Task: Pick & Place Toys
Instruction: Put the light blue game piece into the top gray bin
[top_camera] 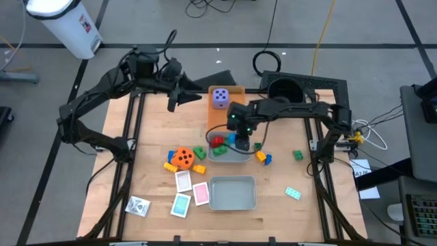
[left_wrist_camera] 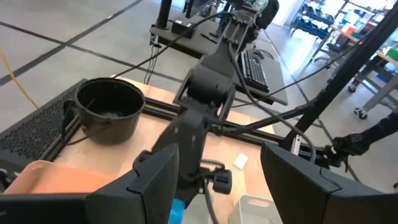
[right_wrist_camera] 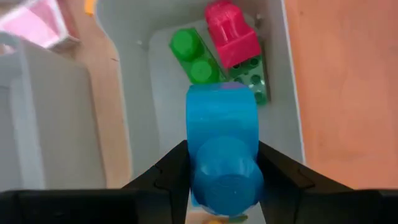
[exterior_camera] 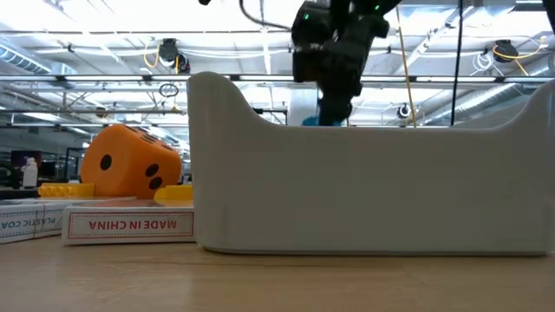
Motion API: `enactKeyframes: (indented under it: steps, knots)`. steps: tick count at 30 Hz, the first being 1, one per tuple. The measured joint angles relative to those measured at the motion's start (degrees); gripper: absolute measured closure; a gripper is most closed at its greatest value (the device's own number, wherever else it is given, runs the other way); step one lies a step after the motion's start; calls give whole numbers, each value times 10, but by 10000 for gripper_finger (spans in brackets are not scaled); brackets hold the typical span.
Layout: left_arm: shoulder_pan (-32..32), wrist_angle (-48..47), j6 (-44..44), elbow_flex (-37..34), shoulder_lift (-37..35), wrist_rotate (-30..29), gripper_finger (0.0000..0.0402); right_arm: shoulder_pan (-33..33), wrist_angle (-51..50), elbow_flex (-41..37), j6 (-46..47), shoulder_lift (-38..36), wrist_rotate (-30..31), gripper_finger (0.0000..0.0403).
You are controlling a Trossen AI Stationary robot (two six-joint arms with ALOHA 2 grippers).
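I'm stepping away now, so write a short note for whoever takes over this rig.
Right pincer: shut on blue brick, above the far grey tray.
Left pincer: open, empty, waiting at the far left of the table.
Done: red brick and two green bricks lie in that tray.
Left: orange die, purple die, cards, scattered bricks. Near tray empty.

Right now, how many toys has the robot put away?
Done: a red brick and two green bricks lie in the far grey tray. In hand: the right claw holds a blue brick above it. Left: the orange die, cards and other bricks.
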Motion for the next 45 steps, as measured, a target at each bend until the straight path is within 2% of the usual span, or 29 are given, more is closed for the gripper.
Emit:
enactKeyframes:
  steps: [10, 14, 18, 45]
  knots:
    - [1, 0, 3, 0, 0, -1, 169, -2, 16, 1, -13, 55, 7, 269]
    - [1, 0, 1, 0, 0, -1, 169, -3, 11, 0, -20, 73, 44, 269]
    - [0, 0, 1, 0, 0, -1, 169, -4, 7, 0, -23, 83, 47, 269]
    - [1, 0, 3, 0, 1, -1, 169, -3, -4, 0, -79, 82, 79, 260]
